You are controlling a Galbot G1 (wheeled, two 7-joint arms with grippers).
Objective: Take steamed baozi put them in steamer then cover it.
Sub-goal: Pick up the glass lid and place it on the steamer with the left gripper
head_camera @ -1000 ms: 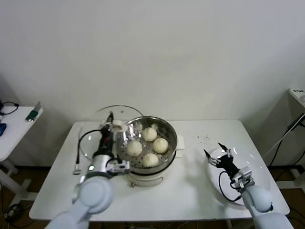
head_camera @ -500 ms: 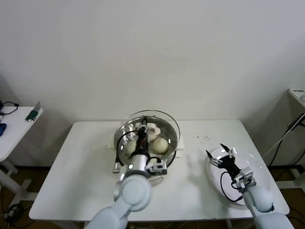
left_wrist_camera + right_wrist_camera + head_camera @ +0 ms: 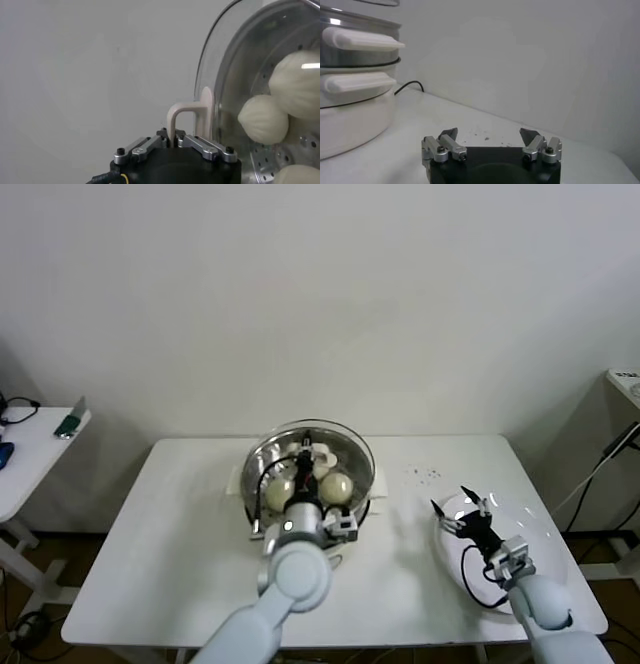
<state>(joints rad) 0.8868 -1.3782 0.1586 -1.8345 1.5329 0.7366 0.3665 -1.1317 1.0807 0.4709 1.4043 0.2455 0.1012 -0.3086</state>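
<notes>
At the middle of the white tabletop (image 3: 150,544), toward its far edge, stands the steamer (image 3: 365,484), a shiny steel basket on a white pot base, and the steamed baozi (image 3: 337,487) lie inside it on the perforated floor. Over the steamer sits the cover (image 3: 345,434), a clear glass lid with a metal rim, roughly level with the basket; whether it rests on the rim cannot be told. The left pincer (image 3: 173,142) is pressed together on the cover's white handle (image 3: 192,111), pinching it at the lid's centre, with the left arm reaching up from the near edge of the tabletop. Through the glass in the left wrist view, several buns show close together. Well apart, on the right side, the right pincer (image 3: 489,139) hangs with its fingers spread and nothing between them, just above a flat white plate (image 3: 540,529).
</notes>
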